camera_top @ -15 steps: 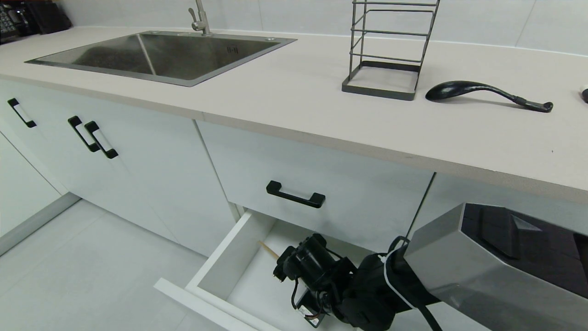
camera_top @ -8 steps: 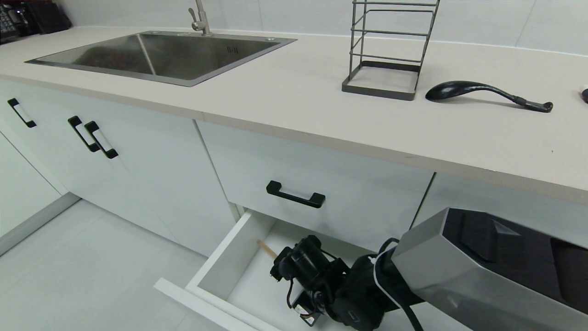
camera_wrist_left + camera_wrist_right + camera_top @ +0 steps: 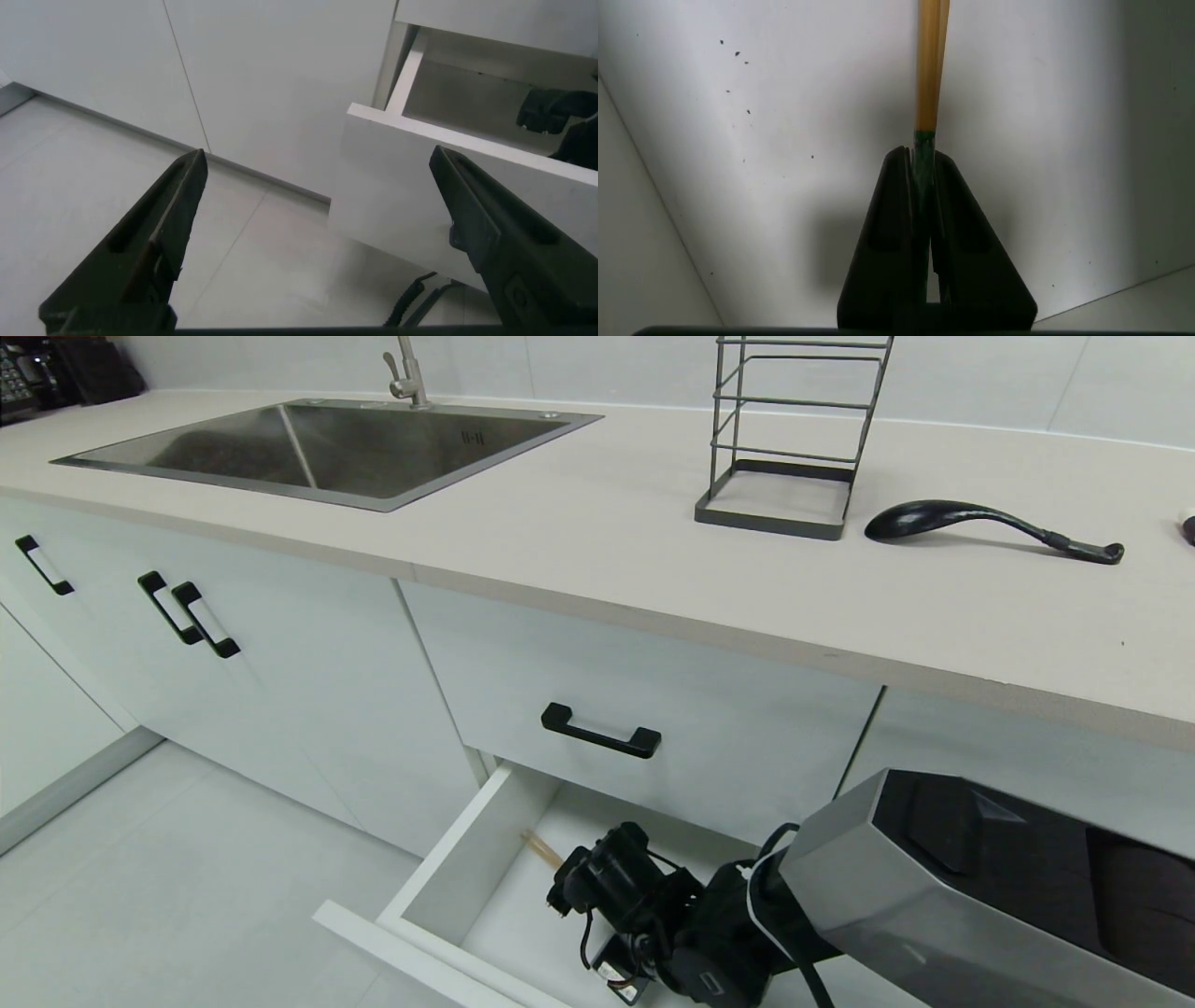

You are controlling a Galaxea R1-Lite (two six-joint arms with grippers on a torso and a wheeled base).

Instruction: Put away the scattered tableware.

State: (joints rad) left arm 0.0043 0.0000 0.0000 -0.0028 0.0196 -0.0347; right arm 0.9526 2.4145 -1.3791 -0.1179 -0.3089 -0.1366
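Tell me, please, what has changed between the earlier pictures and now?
The right tool, shut on the chopsticks, has sunk a little lower into the open drawer and shifted slightly toward the robot's left; nothing was let go. The black spoon and the wire rack on the countertop stayed as they were, and the drawer stayed open.

Black right gripper (image 3: 924, 149): both tapered fingers (image 3: 896, 187) pressed together on the green-tipped end of a pair of pale yellow wooden chopsticks (image 3: 930, 65). The sticks run straight out beyond the fingertips, side by side. Beneath the gripper is a white drawer floor (image 3: 785, 140), with a few small dark specks (image 3: 738, 54) off to one side.
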